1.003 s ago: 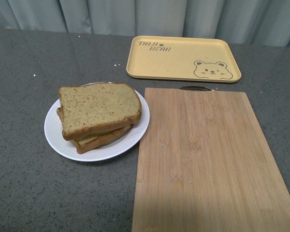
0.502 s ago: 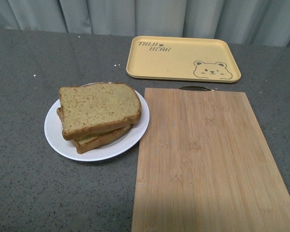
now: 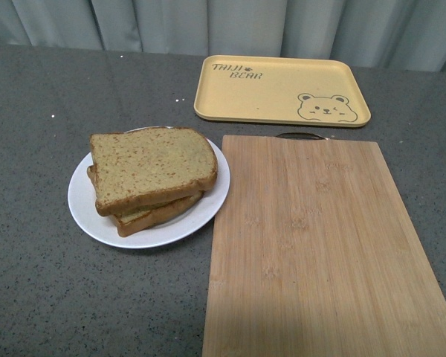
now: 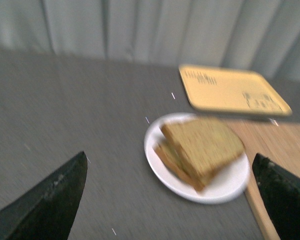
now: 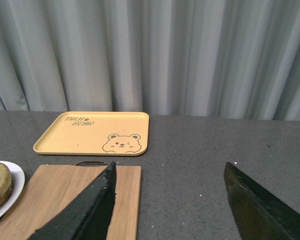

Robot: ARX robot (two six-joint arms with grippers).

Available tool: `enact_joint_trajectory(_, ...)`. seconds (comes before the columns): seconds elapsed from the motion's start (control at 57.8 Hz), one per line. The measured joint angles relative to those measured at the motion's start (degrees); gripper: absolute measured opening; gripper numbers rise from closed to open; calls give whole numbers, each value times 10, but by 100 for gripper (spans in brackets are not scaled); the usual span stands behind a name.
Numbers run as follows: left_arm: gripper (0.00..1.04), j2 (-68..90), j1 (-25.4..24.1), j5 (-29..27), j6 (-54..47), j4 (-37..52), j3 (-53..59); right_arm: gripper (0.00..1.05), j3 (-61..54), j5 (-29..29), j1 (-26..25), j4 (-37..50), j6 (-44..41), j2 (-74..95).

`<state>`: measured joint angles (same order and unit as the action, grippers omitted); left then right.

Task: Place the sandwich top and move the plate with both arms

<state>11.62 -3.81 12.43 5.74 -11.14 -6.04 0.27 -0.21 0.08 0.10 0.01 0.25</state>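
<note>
The jaws of the left gripper (image 4: 168, 156) stand spread wide with nothing between them. Those of the right gripper (image 5: 170, 165) are spread too and equally empty. Both hang above the counter (image 3: 44, 297), clear of everything.

The sandwich top (image 3: 152, 167) already lies on a lower slice (image 3: 152, 214), turned slightly askew. The stack sits on the plate (image 3: 78, 204), left of the wooden board (image 3: 320, 245) and nearer than the yellow tray (image 3: 282, 89).

What is left looks like the two-armed move. The plate seems stiff and smooth, so its thin rim is probably slippery in a pinch. The bread is light and soft and only rests there, so any tilt could slide the top slice off.

The bare rim on opposite sides is the sensible hold, one gripper each, kept level. The rim on the board side looks close against the board's edge. The left wrist view is blurred, so I cannot say whether they touch.
</note>
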Motion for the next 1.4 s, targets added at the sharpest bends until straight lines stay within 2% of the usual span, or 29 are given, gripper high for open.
enact_joint_trajectory(0.069,98,90,-6,14,35,22,-7,77,0,1,0,0,0,0)
enact_joint_trajectory(0.19,98,277,2,29,87,129,-30,97,0,1,0,0,0,0)
enact_joint_trajectory(0.311,98,454,0,48,140,218,-73,95,0,1,0,0,0,0)
enact_joint_trajectory(0.484,98,679,-3,86,205,294,-148,95,0,1,0,0,0,0)
enact_joint_trajectory(0.726,98,860,-9,97,252,300,-243,95,0,1,0,0,0,0)
enact_joint_trajectory(1.02,98,956,-17,104,317,310,-297,95,0,1,0,0,0,0)
enact_joint_trajectory(1.124,83,975,-13,107,332,313,-306,95,0,1,0,0,0,0)
enact_joint_trajectory(1.193,65,992,-5,110,342,322,-315,95,0,1,0,0,0,0)
enact_joint_trajectory(1.401,31,1025,18,113,342,318,-340,95,0,1,0,0,0,0)
